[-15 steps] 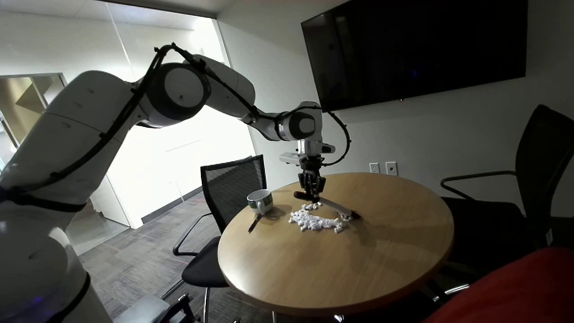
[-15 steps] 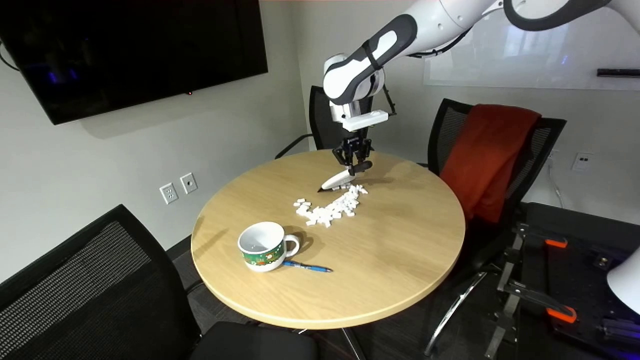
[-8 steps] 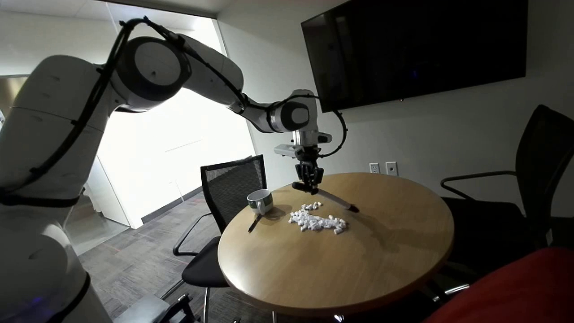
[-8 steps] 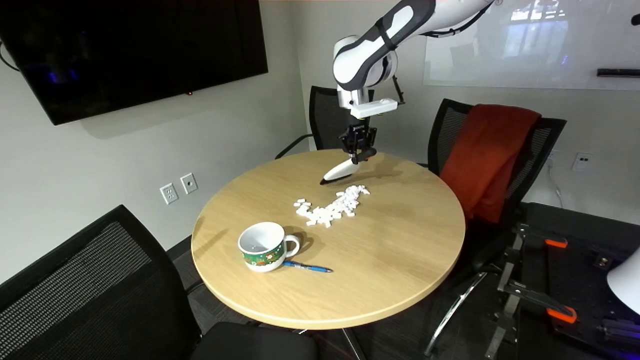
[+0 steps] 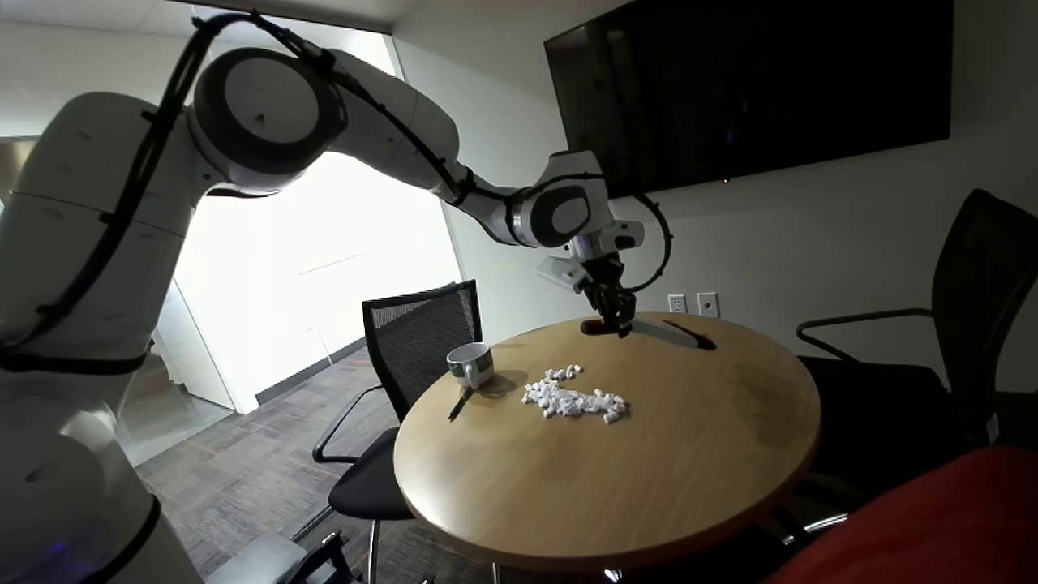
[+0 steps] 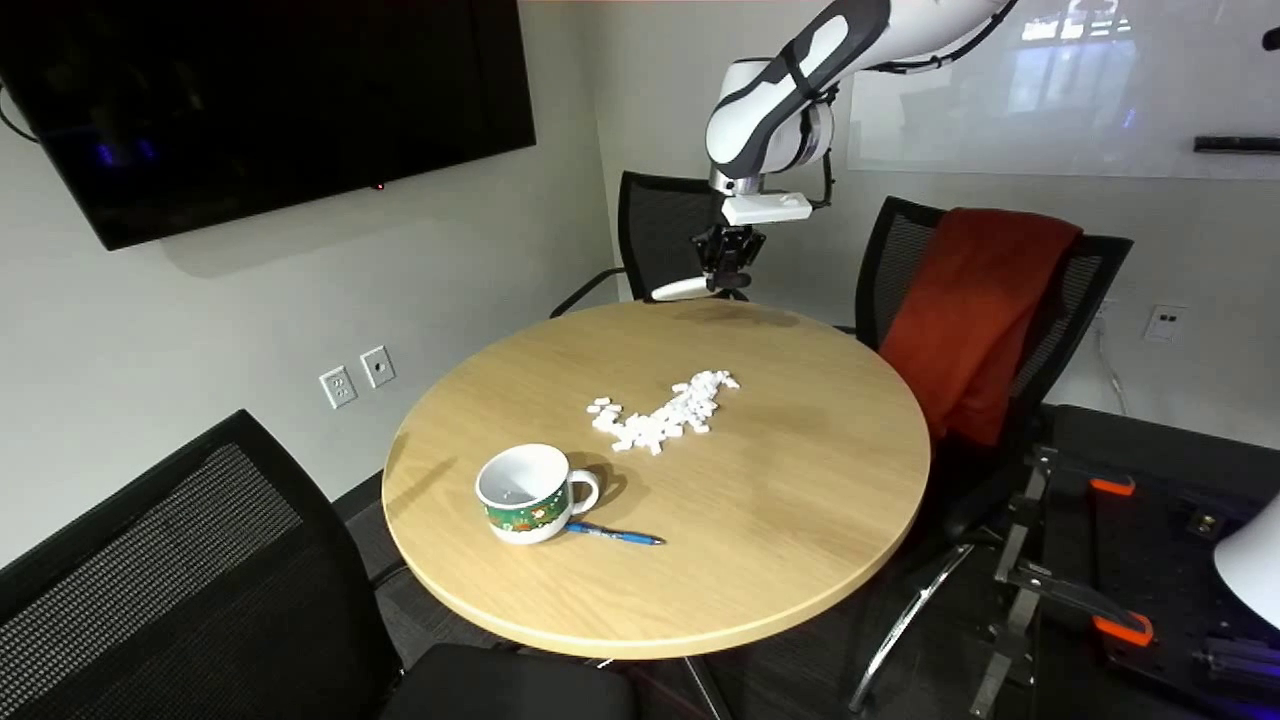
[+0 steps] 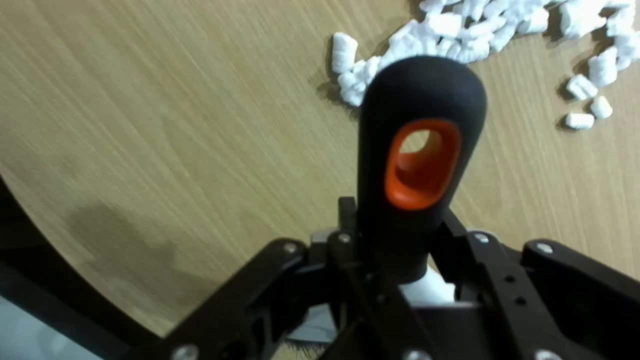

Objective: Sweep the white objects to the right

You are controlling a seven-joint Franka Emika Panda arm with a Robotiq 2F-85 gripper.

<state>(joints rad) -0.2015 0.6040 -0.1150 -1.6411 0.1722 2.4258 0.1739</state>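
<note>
The white objects are many small white pieces (image 5: 564, 399) lying in a loose curved pile on the round table. They also show in an exterior view (image 6: 688, 405) and at the top of the wrist view (image 7: 465, 37). My gripper (image 5: 623, 323) is shut on the handle of a brush, held above the table and clear of the pile. In the wrist view the brush's black handle (image 7: 425, 90) with an orange-rimmed hole stands between the fingers. The brush's pale blade (image 6: 682, 289) shows over the table's far edge in an exterior view. Its bristles are partly hidden behind the gripper in the wrist view.
A mug (image 6: 540, 512) with a green band stands on the round table (image 6: 780, 540), a blue pen (image 6: 618, 534) beside it. Black chairs (image 5: 422, 341) surround the table, one bearing a red cloth (image 6: 985, 310). A large screen (image 5: 754, 89) hangs on the wall.
The brush has lifted off the pile's edge, and my gripper has carried it up and away, rightward in one exterior view and toward the far table edge. The pile shifted little; the mug and pen stayed.
</note>
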